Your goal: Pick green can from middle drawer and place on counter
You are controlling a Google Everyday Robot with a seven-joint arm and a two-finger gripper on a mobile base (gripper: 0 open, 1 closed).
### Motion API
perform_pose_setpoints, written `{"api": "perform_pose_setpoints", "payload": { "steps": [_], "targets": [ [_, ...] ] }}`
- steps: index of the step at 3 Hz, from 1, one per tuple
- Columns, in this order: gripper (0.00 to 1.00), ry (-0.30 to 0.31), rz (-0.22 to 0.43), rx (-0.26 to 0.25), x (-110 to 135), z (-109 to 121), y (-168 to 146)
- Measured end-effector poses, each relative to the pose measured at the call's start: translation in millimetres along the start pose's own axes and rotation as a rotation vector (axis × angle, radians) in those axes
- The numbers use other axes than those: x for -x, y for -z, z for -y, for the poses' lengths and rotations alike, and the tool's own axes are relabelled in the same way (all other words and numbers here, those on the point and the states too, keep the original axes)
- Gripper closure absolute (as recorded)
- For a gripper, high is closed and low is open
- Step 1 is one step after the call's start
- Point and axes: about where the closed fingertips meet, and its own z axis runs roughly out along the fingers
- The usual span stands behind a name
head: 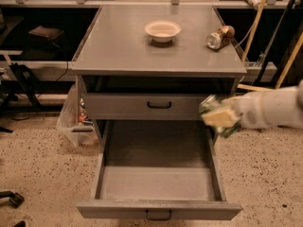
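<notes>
The robot's pale cream arm [272,109] comes in from the right edge, and its gripper [218,117] hangs in the air beside the right front corner of the grey metal cabinet. It is level with the closed upper drawer [147,105] and above the right wall of the open one. The jaws are closed around the small green can [209,106], whose green shows above and below the cream fingers. The can is tilted, clear of the drawer and lower than the cabinet top.

The wide grey metal middle drawer [156,181] stands pulled fully out toward the camera, its small dark loop handle at the lower front edge. Its grey floor is bare.

The broad flat matte grey surface [123,46] on top of the cabinet carries two things, well apart from each other. A small round cream bowl [162,30] sits upright near the middle toward the back. A brown-copper can [220,37] lies on its side near the right rear corner, silver end facing forward-left.

A clear plastic bag [71,117] leans against the cabinet's left side on the speckled beige floor [38,174].
</notes>
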Motion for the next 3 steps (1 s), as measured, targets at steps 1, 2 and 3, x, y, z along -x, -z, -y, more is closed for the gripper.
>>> {"api": "perform_pose_setpoints", "payload": {
  "steps": [1, 2, 3],
  "targets": [
    [1.0, 0.018, 0.008, -0.012, 21.4, 11.4, 33.8],
    [1.0, 0.028, 0.02, -0.004, 27.2, 8.9, 34.6],
    [1.0, 0.065, 0.063, 0.031, 59.4, 5.8, 44.4]
  ]
}}
